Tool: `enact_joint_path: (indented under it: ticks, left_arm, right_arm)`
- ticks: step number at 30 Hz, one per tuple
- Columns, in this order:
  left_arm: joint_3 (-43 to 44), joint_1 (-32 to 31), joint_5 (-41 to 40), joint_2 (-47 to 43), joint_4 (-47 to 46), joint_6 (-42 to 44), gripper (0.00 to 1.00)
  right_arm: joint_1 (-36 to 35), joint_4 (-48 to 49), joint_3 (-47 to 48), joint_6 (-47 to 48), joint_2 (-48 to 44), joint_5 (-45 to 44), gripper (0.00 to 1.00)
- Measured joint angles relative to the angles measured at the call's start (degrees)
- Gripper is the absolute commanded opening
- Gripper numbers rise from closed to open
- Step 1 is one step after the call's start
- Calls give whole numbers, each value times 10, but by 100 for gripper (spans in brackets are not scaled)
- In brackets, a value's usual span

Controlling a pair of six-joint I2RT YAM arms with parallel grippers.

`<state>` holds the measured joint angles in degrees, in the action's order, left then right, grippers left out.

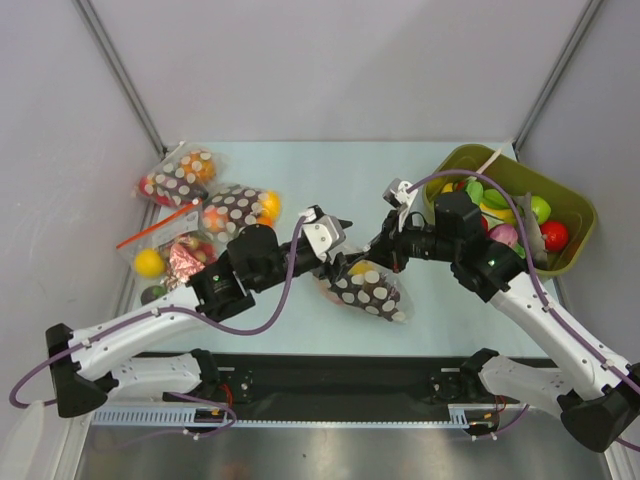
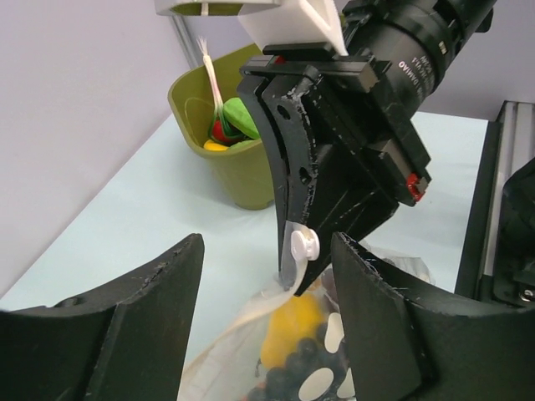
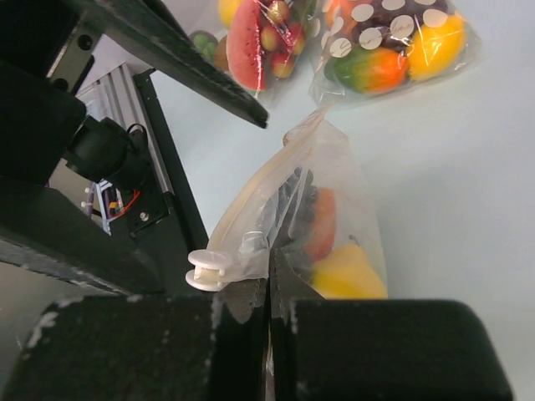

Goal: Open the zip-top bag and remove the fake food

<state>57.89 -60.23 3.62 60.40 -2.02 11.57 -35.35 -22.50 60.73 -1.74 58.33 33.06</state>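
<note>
Right jaws pinch zip-top bag point(image 3: 334, 200) — olive bin point(image 2: 242, 180) behind

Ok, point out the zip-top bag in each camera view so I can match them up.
Top external: zip-top bag just below the picture's centre.
Left wrist: bottom centre, between the left fingers.
Right wrist: centre, its top edge pinched by the right fingers.
Shared landmark: the yellow fruit inside it.
</note>
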Motion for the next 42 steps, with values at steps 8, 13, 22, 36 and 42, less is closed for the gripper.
enact_joint_path:
  ticks: [8, 13, 22, 36, 42]
  left_arm:
    - [1, 0, -5, 16, 0, 5, 67]
    - [9, 0, -4, 30, 0, 5, 64]
    - [11, -2, 1, 45, 2, 7, 26]
    - [11, -6, 9, 44, 5, 10, 4]
    - [10, -6, 3, 43, 8, 10, 3]
  right_arm:
    - [0, -3, 0, 0, 0, 12, 0]
    - [0, -4, 0, 0, 0, 14, 0]
    - [2, -3, 0, 0, 0, 15, 0]
    - [28, -8, 0, -9, -13, 26, 0]
    - [63, 1, 0, -30, -29, 57, 0]
